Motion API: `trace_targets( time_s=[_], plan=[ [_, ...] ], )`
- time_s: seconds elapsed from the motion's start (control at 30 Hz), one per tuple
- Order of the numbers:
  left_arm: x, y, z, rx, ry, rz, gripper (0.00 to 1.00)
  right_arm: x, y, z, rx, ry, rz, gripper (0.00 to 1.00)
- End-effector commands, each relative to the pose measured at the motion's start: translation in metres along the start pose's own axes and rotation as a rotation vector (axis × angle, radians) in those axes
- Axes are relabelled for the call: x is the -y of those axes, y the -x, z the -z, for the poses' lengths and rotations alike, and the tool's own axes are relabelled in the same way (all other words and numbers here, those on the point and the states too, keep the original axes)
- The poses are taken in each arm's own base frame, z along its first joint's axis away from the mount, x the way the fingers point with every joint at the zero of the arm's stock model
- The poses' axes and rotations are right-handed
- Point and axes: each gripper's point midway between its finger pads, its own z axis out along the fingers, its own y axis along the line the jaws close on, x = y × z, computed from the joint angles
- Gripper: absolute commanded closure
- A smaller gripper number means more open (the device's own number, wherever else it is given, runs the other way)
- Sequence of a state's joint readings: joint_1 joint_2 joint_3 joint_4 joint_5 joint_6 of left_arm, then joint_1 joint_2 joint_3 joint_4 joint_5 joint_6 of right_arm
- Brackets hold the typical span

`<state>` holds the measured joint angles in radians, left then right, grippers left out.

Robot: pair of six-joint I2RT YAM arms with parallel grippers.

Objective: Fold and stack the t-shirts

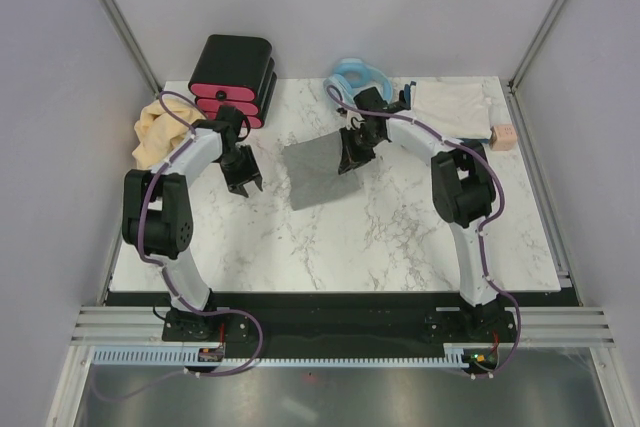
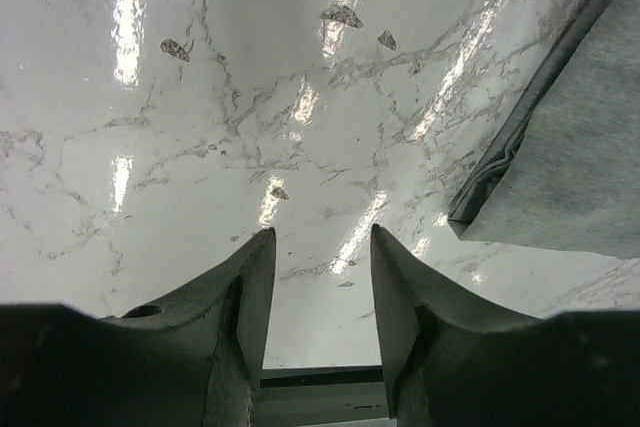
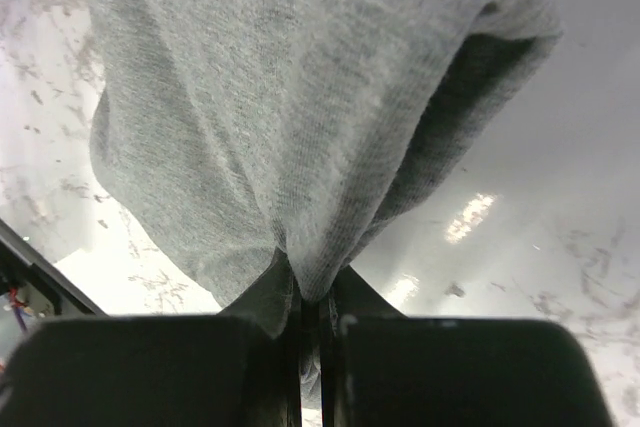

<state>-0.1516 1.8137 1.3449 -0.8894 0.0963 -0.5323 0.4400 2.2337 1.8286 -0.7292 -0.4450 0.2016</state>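
The fold of the heather-grey cotton t-shirt [image 1: 315,179] looks to be in hand. It lies near the middle of the white marble-patterned table [image 1: 400,237], already reduced to a compact panel. The right gripper [image 3: 310,282] is pinched tight on the panel's far right edge, with the cloth bunched and draping from the fingers clear of the surface. The left gripper [image 2: 320,237] is half-spread and empty, hovering over bare table just left of the shirt's left edge.

Next, I judge, the folded shirt must be carried across to the far right. The left gripper would then stay where it is, empty.

The panel is close to square, so no long axis is clear. Its sides run roughly near-to-far, turned slightly. The raised corner points far and right.
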Motion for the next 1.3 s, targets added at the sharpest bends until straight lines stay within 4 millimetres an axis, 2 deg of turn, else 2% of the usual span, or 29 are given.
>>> trace_targets(
  time_s=[0.0,0.33,0.53,0.77,1.1,1.27],
  plan=[
    [-0.007,0.001,0.006,0.016,0.025,-0.014,0.50,0.007,0.017,0.031,0.037,-0.085,0.064,1.00],
    [-0.011,0.002,0.008,0.019,0.038,-0.048,0.50,0.021,0.046,0.080,0.113,-0.166,0.121,1.00],
    [-0.015,-0.001,0.009,0.005,0.052,-0.077,0.51,0.041,0.064,0.115,0.183,-0.288,0.153,1.00],
    [-0.017,-0.002,0.014,0.010,0.054,-0.104,0.52,0.085,0.071,0.133,0.197,-0.363,0.137,1.00],
    [-0.015,-0.011,0.007,-0.023,0.030,-0.097,0.53,0.120,0.090,0.181,0.271,-0.504,0.162,1.00],
    [-0.015,-0.016,0.003,-0.037,0.023,-0.097,0.53,0.140,0.102,0.193,0.307,-0.519,0.151,1.00]
  ],
)
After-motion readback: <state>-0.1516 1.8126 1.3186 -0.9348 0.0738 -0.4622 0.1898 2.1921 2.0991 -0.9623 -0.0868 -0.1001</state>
